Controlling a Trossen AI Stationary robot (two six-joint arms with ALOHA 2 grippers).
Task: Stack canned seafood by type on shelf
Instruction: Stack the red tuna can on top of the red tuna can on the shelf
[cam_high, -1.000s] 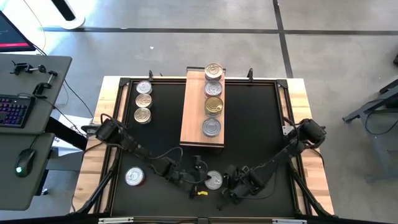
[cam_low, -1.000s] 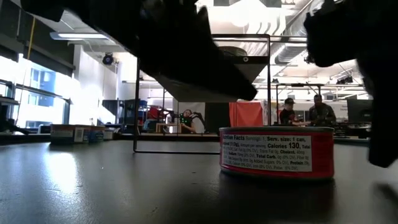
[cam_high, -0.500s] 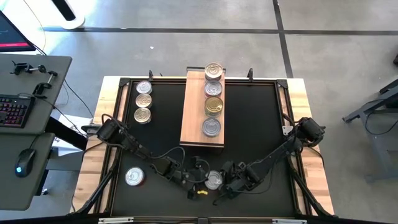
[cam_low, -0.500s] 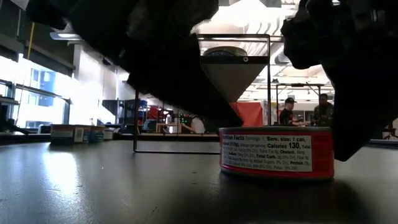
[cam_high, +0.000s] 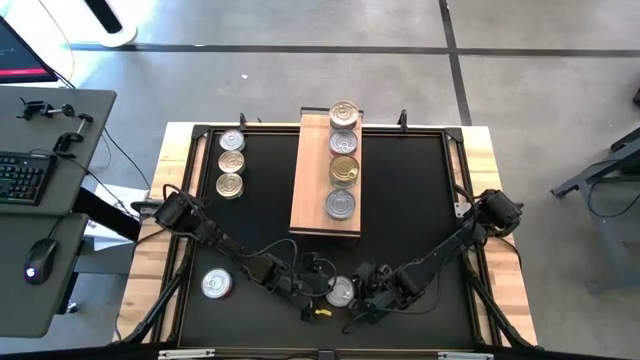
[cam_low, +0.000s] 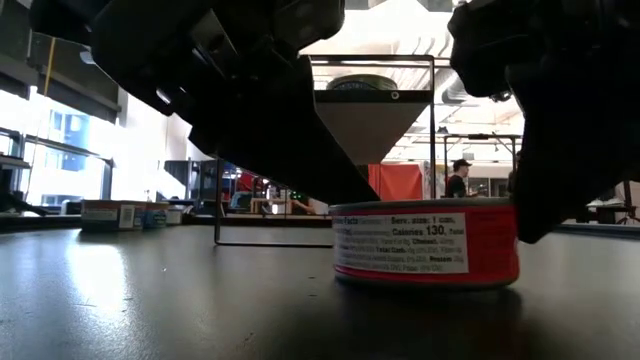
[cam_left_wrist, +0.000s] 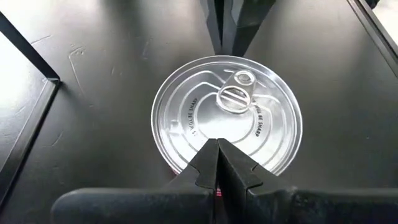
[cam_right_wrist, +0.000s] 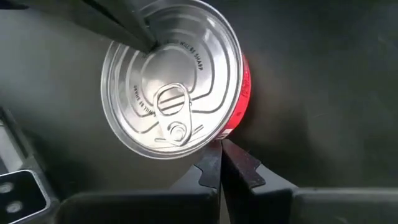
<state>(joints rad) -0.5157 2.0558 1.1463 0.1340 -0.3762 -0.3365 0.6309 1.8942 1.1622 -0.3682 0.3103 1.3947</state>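
A flat tin of canned seafood (cam_high: 342, 291) with a silver pull-tab lid (cam_left_wrist: 227, 112) and a red side label (cam_low: 425, 240) stands near the table's front edge. It sits between my two shut grippers. My left gripper (cam_high: 327, 287) comes at it from the table's left, its tips over the lid (cam_left_wrist: 217, 144). My right gripper (cam_high: 359, 294) is at the tin's right side (cam_right_wrist: 219, 146). The wooden shelf (cam_high: 310, 190) lies at the table's far middle, with several tins in a row on it (cam_high: 343, 142). My left gripper's shut fingertips (cam_right_wrist: 144, 38) lie on the lid's top, just inside its left rim (cam_left_wrist: 205, 140), slanting down from the table's left. The tin stands flat on the table. My right gripper's shut fingertips (cam_right_wrist: 214, 155) meet the tin's red side wall (cam_right_wrist: 239, 93) on its right, slanting down from the table's right.
Three more tins stand in a column at the table's far left (cam_high: 231, 162). Another tin lies at the near left (cam_high: 215, 285). Black table frame bars (cam_high: 455, 170) run along the edges.
My right gripper has gone toward the table's left, up to the tin's side, and the tin has slid a little toward the left. My left gripper has tipped down onto the lid. Both have stayed shut.
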